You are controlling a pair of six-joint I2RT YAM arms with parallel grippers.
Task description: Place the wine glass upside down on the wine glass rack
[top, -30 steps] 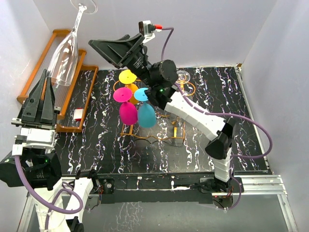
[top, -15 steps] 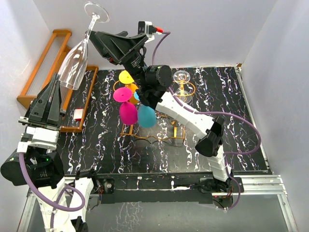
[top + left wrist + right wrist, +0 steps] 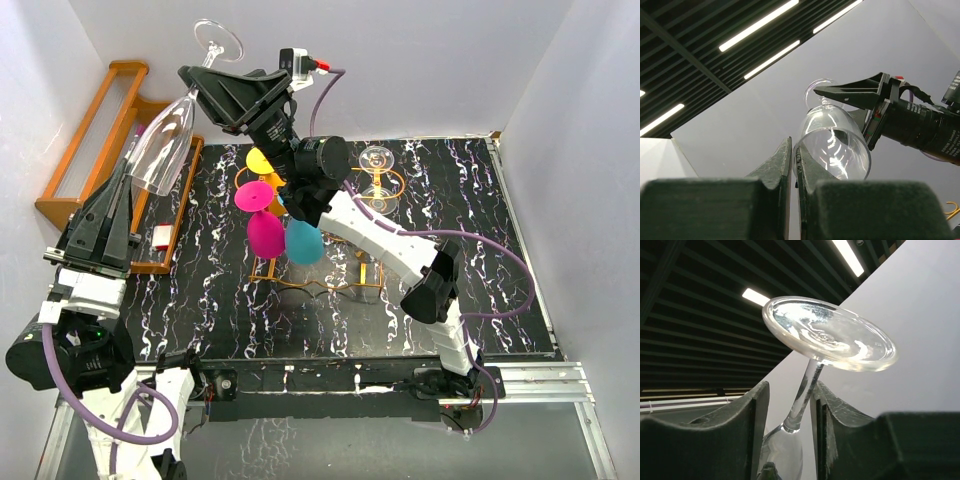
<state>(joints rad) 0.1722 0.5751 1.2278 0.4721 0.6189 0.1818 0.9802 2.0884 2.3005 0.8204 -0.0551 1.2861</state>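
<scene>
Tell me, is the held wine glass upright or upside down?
Upside down and tilted: the held wine glass has its foot above its bowl.

Black, white-veined table (image 3: 200, 300) bearing the gold-wire wine glass rack (image 3: 320, 286) at centre and a wooden rack (image 3: 75, 148) at its left edge.

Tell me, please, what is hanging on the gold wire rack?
A yellow glass, a pink glass and a teal glass hang upside down on the wine glass rack, with a clear glass at its back right. The right arm covers its middle.
</scene>
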